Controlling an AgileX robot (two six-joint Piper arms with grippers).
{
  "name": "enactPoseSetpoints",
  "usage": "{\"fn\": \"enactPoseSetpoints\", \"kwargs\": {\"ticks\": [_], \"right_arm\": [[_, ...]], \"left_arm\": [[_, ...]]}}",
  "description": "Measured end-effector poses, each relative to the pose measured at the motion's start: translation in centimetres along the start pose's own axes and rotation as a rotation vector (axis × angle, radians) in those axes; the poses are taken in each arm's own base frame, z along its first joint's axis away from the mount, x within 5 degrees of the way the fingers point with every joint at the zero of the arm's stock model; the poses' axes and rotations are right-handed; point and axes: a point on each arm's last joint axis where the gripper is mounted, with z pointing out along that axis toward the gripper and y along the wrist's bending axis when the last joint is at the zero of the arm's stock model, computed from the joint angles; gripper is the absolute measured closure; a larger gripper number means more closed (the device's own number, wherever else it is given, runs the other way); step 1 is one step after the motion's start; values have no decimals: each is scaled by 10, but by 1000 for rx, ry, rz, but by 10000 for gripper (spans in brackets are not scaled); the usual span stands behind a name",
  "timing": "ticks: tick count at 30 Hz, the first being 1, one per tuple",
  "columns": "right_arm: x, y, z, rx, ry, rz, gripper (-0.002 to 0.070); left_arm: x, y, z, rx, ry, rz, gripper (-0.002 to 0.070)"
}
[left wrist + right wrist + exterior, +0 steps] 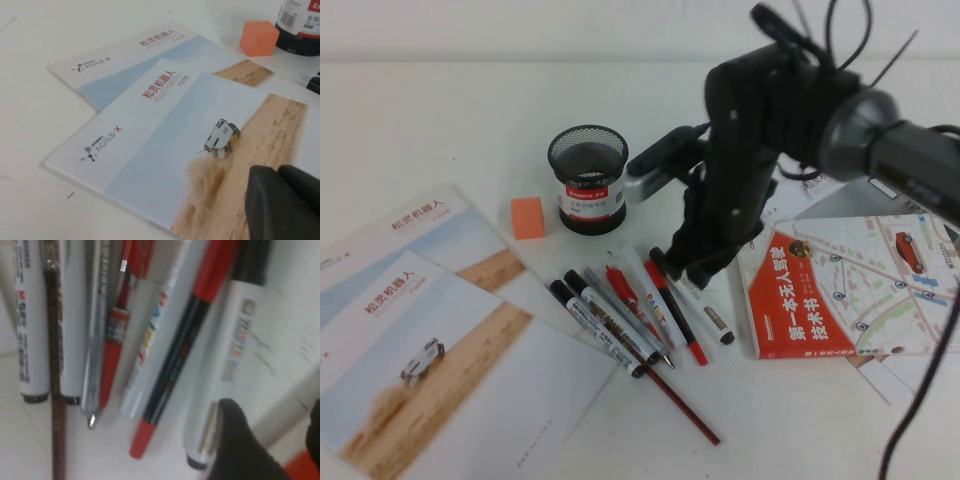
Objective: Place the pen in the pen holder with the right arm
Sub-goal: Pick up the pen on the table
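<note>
The right gripper (682, 268), fingers spread and empty, hangs directly over the cap end of the pen (705, 311), whose long axis slants away from the holder (588, 178); the left gripper (285, 200), parked beside brochures, shut and empty.

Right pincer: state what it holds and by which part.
Nothing held: the right pincer hangs open over the white marker. The left pincer is beside a brochure.
</note>
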Motion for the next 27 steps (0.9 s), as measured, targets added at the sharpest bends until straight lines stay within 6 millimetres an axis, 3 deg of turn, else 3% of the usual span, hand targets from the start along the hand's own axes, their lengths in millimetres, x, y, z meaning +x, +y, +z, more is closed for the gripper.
{"fn": "enactPoseSetpoints", "kwargs": {"ticks": [8, 22, 27], "right_arm": [[-16, 5, 34, -11, 35, -31, 392], [-18, 3, 61, -3, 83, -43, 392], [-19, 3, 62, -8, 80, -58, 416]], "left_arm": [[0, 0, 0, 0, 0, 0, 676], [0, 0, 0, 0, 0, 0, 676], [0, 0, 0, 0, 0, 0, 676]]}}
